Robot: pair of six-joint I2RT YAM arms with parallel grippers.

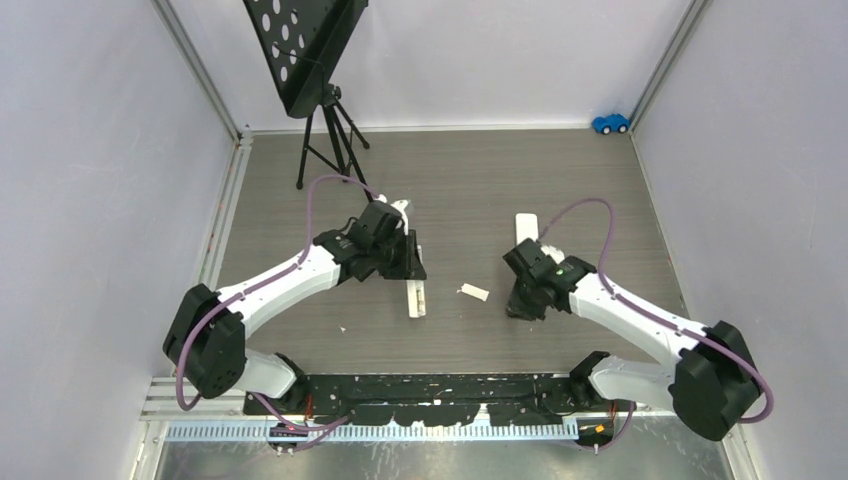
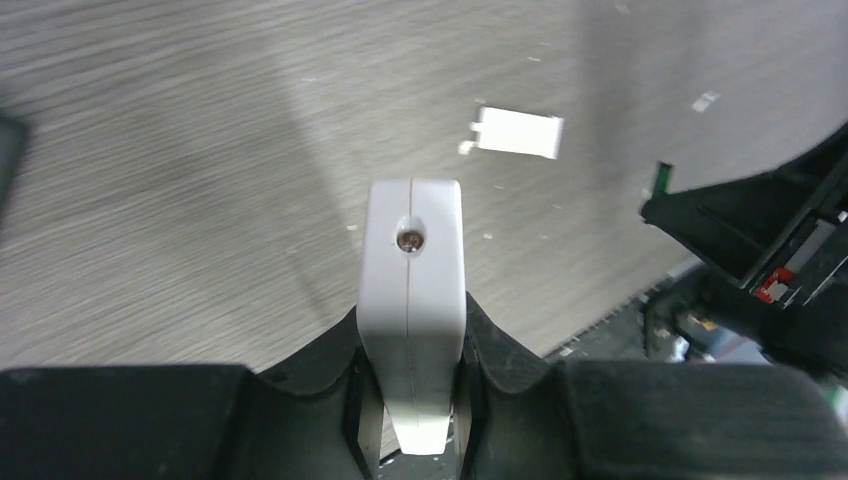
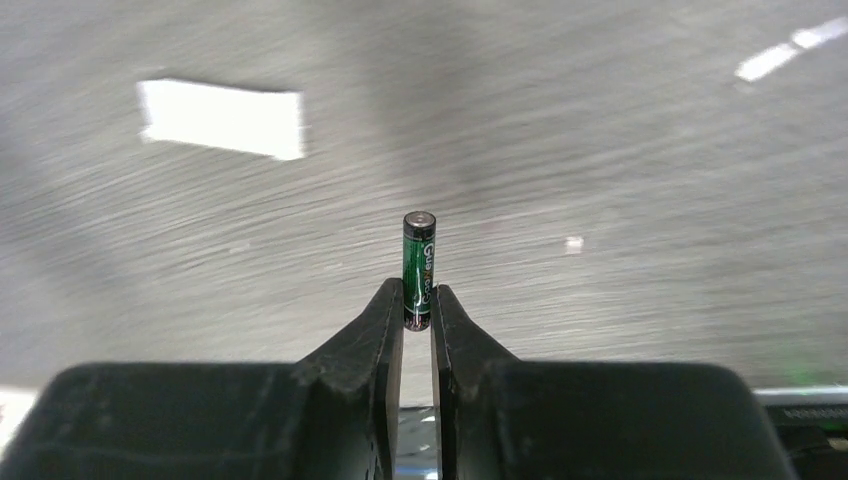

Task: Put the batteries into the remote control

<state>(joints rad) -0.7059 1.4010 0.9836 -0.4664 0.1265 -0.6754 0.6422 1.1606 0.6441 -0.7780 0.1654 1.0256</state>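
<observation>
green battery [image 3: 418,250] stands pinched in the jaws of the right gripper [image 3: 417,300]. the left gripper [image 2: 412,335] clamps the white remote control [image 2: 412,265].

Right claw [image 3: 417,300] is closed on one battery [image 3: 419,255], gripping its near end on both sides. The green-wrapped body and metal cap project past the tips. Beyond lies grey wood-grain worktop [image 3: 620,160], blurred. A white flat slab [image 3: 222,118] lies far left, a white strip [image 3: 790,50] far right, and a pale speck [image 3: 573,243] right of the battery.
</observation>
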